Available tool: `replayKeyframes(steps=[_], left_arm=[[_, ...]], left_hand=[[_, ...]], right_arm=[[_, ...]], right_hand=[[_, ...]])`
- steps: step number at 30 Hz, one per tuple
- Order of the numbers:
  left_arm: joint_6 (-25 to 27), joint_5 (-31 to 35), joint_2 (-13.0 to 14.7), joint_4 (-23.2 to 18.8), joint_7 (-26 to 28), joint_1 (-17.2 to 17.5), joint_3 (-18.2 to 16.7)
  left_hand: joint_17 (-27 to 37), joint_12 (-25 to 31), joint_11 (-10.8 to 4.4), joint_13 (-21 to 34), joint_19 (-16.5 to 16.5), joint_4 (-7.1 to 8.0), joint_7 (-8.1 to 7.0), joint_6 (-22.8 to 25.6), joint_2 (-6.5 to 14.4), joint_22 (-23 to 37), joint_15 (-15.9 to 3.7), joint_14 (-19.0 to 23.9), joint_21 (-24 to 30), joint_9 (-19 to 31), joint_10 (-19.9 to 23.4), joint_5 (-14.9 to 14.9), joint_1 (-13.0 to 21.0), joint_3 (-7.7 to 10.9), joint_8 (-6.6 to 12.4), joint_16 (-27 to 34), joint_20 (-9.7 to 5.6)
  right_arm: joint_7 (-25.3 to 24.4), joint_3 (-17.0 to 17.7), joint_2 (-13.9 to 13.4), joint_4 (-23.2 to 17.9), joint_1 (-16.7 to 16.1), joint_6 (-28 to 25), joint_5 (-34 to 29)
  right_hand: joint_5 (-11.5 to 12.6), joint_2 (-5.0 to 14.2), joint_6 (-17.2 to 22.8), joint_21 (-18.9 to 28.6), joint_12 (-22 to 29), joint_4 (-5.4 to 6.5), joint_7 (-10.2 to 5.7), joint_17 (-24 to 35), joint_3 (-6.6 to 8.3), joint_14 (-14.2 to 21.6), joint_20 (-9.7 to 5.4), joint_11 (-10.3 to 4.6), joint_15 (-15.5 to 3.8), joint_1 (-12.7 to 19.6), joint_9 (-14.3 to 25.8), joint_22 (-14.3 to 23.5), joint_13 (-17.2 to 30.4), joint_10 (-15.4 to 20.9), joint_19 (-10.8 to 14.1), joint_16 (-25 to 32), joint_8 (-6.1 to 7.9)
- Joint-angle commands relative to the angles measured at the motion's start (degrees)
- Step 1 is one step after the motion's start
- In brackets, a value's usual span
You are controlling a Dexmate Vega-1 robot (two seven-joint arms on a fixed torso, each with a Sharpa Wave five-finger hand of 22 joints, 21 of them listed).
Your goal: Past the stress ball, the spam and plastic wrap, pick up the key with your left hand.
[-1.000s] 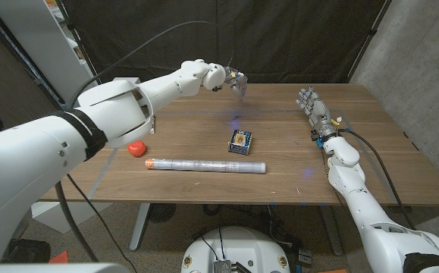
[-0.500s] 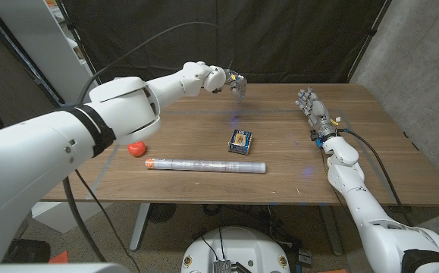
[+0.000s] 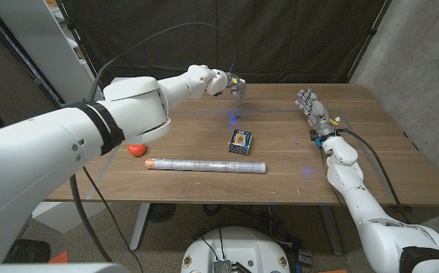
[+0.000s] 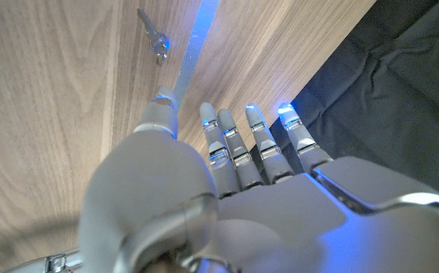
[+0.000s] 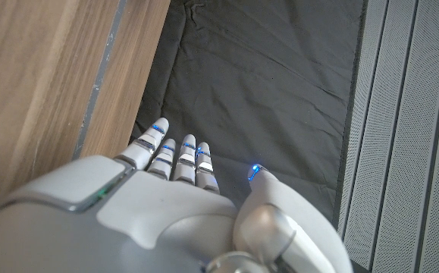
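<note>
The left hand (image 3: 233, 82) hovers over the far tabletop (image 3: 280, 163), fingers spread and holding nothing. The key (image 4: 153, 34) lies on the wood just beyond its fingertips. I'd judge this the reach; next, lower and pinch the key. The right hand (image 3: 312, 108) waits, empty.

A wooden table (image 3: 386, 163) with a dark brown top stands on a speckled grey floor (image 3: 170, 227), its far edge close to a black cloth backdrop (image 3: 295, 42). Past the table's left edge stands a white cabinet (image 3: 33, 38), and past its right edge a grey wall (image 3: 424, 68).
</note>
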Motion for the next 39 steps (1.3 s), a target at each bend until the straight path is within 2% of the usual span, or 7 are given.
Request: replayKeyframes(steps=[1,10,12,26,39], left_arm=[[2.27,-2.65,-1.53,1.58,0.39,-0.41,4.69],[4.81,-4.31,-1.99,1.52,0.19,0.09,6.28],[4.91,-4.67,-1.36,0.37,-0.43,0.11,6.39],[4.68,-4.30,-1.75,-0.16,-1.56,0.29,7.66],[5.55,-4.08,-1.24,-1.42,-2.19,0.91,8.00]], left_hand=[[0.41,0.64,-0.30,0.26,0.01,-0.09,-0.08,0.57,0.27,-0.06,-6.30,0.67,0.41,0.27,0.59,0.22,1.19,-0.32,-0.03,0.09,-0.32],[0.64,0.97,-0.20,0.62,-0.01,0.30,-0.06,1.74,0.51,-0.13,-6.33,0.82,0.71,0.30,0.73,0.17,1.19,-0.74,0.15,0.00,-0.58],[0.64,1.08,-0.23,0.68,0.02,0.41,0.00,1.89,0.54,-0.15,-6.40,0.85,0.79,0.31,0.86,0.17,1.09,-0.82,0.14,-0.09,-0.59],[0.58,1.02,0.04,1.15,-0.71,0.86,0.73,0.78,0.38,-0.25,-5.86,0.33,0.96,0.32,-0.33,0.13,0.59,-1.47,-0.74,-1.01,-0.67],[0.80,1.45,-0.10,1.54,-0.79,0.85,0.55,0.97,0.60,-0.36,-5.95,0.48,1.34,0.35,-0.14,0.23,0.97,-1.80,-0.93,-1.29,-0.84]], right_arm=[[0.30,0.24,0.24,1.44,0.77,0.43,-0.15],[0.37,0.45,0.38,1.82,0.86,0.52,-0.24],[0.46,0.50,0.41,1.85,0.87,0.53,-0.20],[0.54,0.74,0.55,1.83,0.72,0.69,-0.11],[0.49,0.99,0.61,2.00,0.55,0.69,-0.04]], right_hand=[[-0.17,0.13,0.64,0.18,-0.05,-0.26,0.04,0.08,0.42,0.47,-1.30,0.19,-0.10,-0.32,0.31,0.28,0.36,0.60,0.33,-0.07,-0.11],[-0.17,0.14,0.66,0.16,-0.11,-0.29,0.03,0.08,0.46,0.48,-1.30,0.14,-0.13,-0.34,0.31,0.28,0.36,0.53,0.29,-0.08,-0.13],[-0.17,0.14,0.66,0.16,-0.14,-0.29,0.05,0.08,0.47,0.49,-1.29,0.09,-0.15,-0.34,0.31,0.28,0.36,0.49,0.29,-0.08,-0.14],[-0.16,0.11,0.68,0.18,-0.15,-0.33,0.02,0.08,0.52,0.53,-1.26,0.13,-0.07,-0.38,0.31,0.27,0.37,0.62,0.33,-0.09,-0.17],[-0.16,0.06,0.67,0.18,-0.19,-0.36,0.02,0.08,0.55,0.57,-1.23,0.16,-0.08,-0.43,0.31,0.27,0.37,0.62,0.35,-0.10,-0.21]])
